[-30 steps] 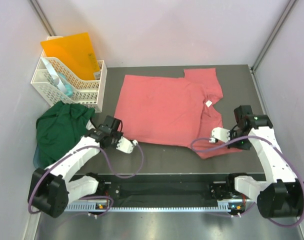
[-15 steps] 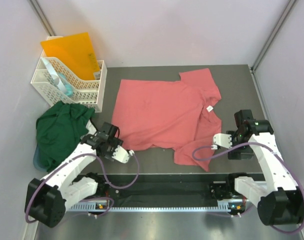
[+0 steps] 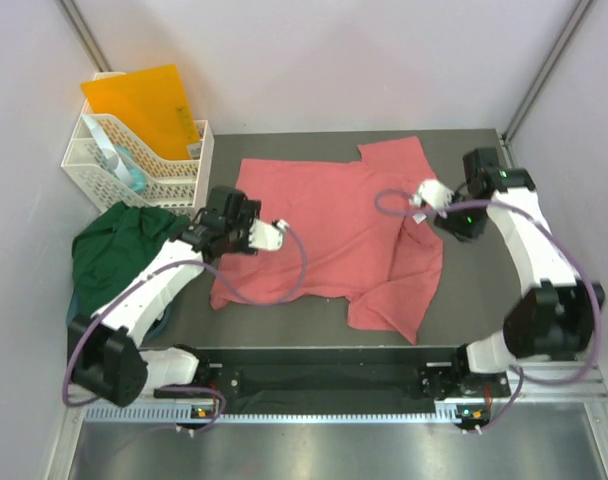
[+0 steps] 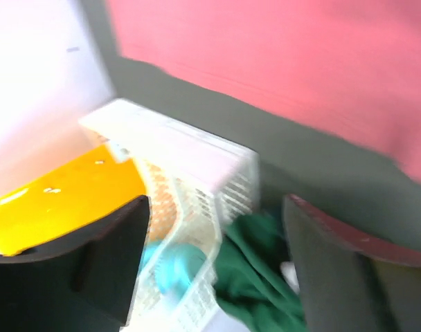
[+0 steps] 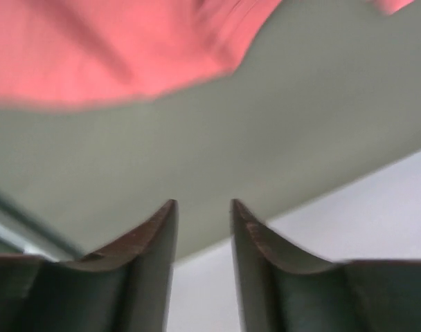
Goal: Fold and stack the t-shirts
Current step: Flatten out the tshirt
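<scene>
The salmon-pink t-shirt (image 3: 329, 235) lies spread, somewhat rumpled, on the dark table (image 3: 474, 300). Its near right corner hangs toward the front edge. My left gripper (image 3: 268, 236) hovers over the shirt's left edge. In the left wrist view its fingers (image 4: 106, 256) stand wide apart with nothing between them. Beyond the left gripper (image 4: 217, 200) are pink cloth (image 4: 300, 62) and the dark green t-shirt (image 4: 259, 277). The green shirt (image 3: 119, 262) lies bunched at the table's left. My right gripper (image 3: 427, 192) is over bare table just right of the pink shirt. Seen from its wrist, the right gripper (image 5: 202, 205) shows a narrow empty gap.
A white plastic basket (image 3: 134, 165) with an orange folder (image 3: 144, 105) stands at the back left, next to the green shirt. Both also show in the left wrist view, the basket (image 4: 190, 166) and the folder (image 4: 58, 200). Walls close in on the left, back and right.
Both grippers let go of the pink shirt's near edge and swung back. The shirt slid nearer and lies released. The right jaws narrowed again.
</scene>
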Motion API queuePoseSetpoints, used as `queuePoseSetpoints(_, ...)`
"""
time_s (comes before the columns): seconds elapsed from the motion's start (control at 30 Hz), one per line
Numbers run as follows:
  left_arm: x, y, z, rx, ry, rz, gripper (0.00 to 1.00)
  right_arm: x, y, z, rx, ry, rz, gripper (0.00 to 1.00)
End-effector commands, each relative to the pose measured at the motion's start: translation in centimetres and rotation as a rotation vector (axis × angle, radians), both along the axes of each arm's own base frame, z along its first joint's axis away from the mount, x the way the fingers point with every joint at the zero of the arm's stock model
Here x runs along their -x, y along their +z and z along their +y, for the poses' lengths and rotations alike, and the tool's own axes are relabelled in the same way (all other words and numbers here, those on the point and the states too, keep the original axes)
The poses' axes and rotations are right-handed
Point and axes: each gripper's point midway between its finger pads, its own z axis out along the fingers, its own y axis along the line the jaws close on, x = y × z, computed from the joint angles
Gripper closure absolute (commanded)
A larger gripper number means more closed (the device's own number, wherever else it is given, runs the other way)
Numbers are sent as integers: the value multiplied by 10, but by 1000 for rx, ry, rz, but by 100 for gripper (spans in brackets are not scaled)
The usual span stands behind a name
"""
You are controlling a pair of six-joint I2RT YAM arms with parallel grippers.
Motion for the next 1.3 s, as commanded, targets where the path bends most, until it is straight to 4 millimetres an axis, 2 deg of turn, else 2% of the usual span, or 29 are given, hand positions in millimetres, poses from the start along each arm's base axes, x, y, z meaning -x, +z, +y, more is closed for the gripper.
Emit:
queuePoseSetpoints(0.0, -77, 25, -19, 149, 108, -245, 26, -91, -8, 40, -241, -194, -69, 79)
queuePoseSetpoints(0.03, -90, 26, -18, 152, 119, -261, 32, -104, -13, 42, -251, -211, -68, 86)
queuePoseSetpoints(0.07, -104, -1, -20, 122, 126, -222, 57, -128, -7, 45, -275, -236, -115, 93)
queuePoseSetpoints(0.1, -121, -1, -19, 118, 153, -264, 74, -143, -29, 46, -273, -254, -78, 100)
queuePoseSetpoints(0.13, -138, 4, -20, 116, 173, -296, 91, -155, -34, 47, -277, -268, -84, 100)
queuePoseSetpoints(0.17, -154, -29, -20, 81, 201, -254, 100, -177, -23, 50, -297, -282, -132, 100)
queuePoseSetpoints(0.2, -167, -33, -15, 55, 248, -275, 100, -189, -44, 52, -295, -291, -95, 100)
queuePoseSetpoints(0.23, -190, -16, -14, 67, 279, -322, 100, -200, -46, 54, -301, -293, -103, 100)
queuePoseSetpoints(0.27, -207, -37, -15, 69, 307, -315, 100, -220, -33, 55, -318, -302, -157, 100)
queuePoseSetpoints(0.3, -217, -37, -15, 75, 323, -325, 100, -230, -48, 58, -310, -305, -141, 100)
queuePoseSetpoints(0.33, -237, -18, -14, 96, 343, -384, 100, -240, -48, 61, -311, -302, -157, 100)
queuePoseSetpoints(0.37, -246, -32, -15, 83, 344, -377, 100, -255, -34, 66, -318, -294, -206, 100)
queuePoseSetpoints(0.4, -253, -30, -15, 81, 345, -393, 100, -262, -44, 70, -315, -292, -199, 100)
queuePoseSetpoints(0.47, -270, -28, -19, 69, 338, -426, 100, -277, -37, 81, -322, -276, -249, 100)
queuePoseSetpoints(0.53, -281, -29, -21, 55, 332, -451, 100, -282, -43, 89, -322, -269, -257, 100)
queuePoseSetpoints(0.63, -288, -36, -21, 32, 328, -449, 100, -282, -51, 103, -329, -256, -247, 100)
queuePoseSetpoints(0.73, -289, -45, -24, 33, 310, -420, 100, -269, -65, 110, -315, -246, -201, 100)
queuePoseSetpoints(0.77, -290, -47, -27, 41, 299, -416, 100, -261, -79, 106, -300, -253, -173, 100)
queuePoseSetpoints(0.8, -290, -50, -28, 45, 296, -412, 100, -258, -77, 104, -292, -251, -182, 100)
queuePoseSetpoints(0.83, -291, -53, -29, 53, 295, -406, 100, -247, -93, 98, -268, -254, -148, 100)
queuePoseSetpoints(1.0, -290, -66, -35, 91, 276, -361, 100, -254, -100, 72, -217, -337, -195, 100)
queuePoseSetpoints(1.07, -292, -73, -36, 83, 269, -353, 100, -261, -96, 64, -210, -375, -213, 100)
queuePoseSetpoints(1.17, -296, -86, -37, 71, 264, -335, 100, -266, -95, 58, -190, -390, -230, 100)
queuePoseSetpoints(1.2, -300, -84, -38, 68, 265, -343, 100, -265, -96, 57, -183, -393, -227, 100)
queuePoseSetpoints(1.23, -301, -98, -35, 43, 271, -330, 100, -266, -95, 56, -178, -393, -232, 100)
queuePoseSetpoints(1.27, -303, -102, -34, 33, 278, -330, 100, -264, -96, 55, -177, -394, -228, 100)
